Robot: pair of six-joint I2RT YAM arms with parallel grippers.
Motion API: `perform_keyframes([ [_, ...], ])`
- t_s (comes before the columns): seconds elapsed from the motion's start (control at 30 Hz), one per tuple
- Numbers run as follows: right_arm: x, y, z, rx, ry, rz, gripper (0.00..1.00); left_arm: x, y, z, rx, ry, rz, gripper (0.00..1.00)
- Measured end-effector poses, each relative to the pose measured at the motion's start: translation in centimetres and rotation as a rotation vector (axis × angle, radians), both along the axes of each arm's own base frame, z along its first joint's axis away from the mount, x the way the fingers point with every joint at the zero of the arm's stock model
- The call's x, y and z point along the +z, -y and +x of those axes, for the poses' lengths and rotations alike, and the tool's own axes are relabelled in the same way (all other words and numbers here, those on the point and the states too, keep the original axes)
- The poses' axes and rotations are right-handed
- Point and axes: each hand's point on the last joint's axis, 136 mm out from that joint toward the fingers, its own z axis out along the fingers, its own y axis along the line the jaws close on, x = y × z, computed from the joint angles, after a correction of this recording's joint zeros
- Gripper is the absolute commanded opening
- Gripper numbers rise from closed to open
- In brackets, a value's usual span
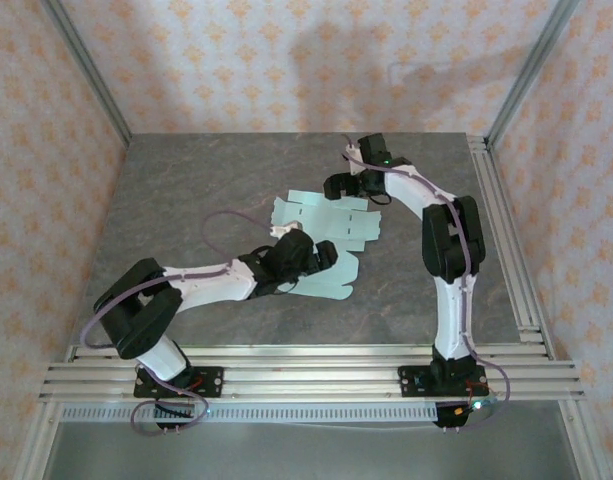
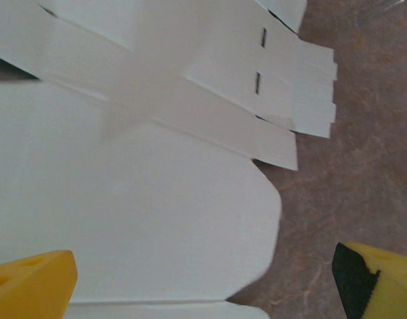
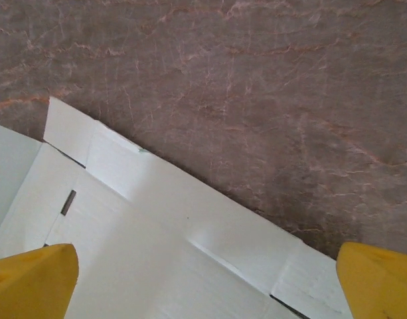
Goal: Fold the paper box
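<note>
The left gripper (image 1: 324, 256) hung low over the near round flaps of the paper box (image 1: 311, 213), with its yellow fingers (image 2: 30, 284) spread wide. The box lay flat and unfolded in the middle of the grey table (image 1: 186, 190). Farther back, the right gripper (image 1: 351, 188) was over the sheet's far edge, also spread wide.

No readable text, label, brand, number or sign found; paper box (image 1: 321, 235) seen plain, unprinted; nothing legible noted on table (image 1: 186, 180), arms
</note>
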Motion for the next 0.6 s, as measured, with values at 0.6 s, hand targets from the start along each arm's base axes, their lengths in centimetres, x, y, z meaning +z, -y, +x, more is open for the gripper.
perform_keyframes([
  [0.6,-4.2,0.0,-2.7,-0.038,-0.188,-0.012,0.99,-3.3,-0.6,1.0,0.051,-0.041,0.024,1.00],
])
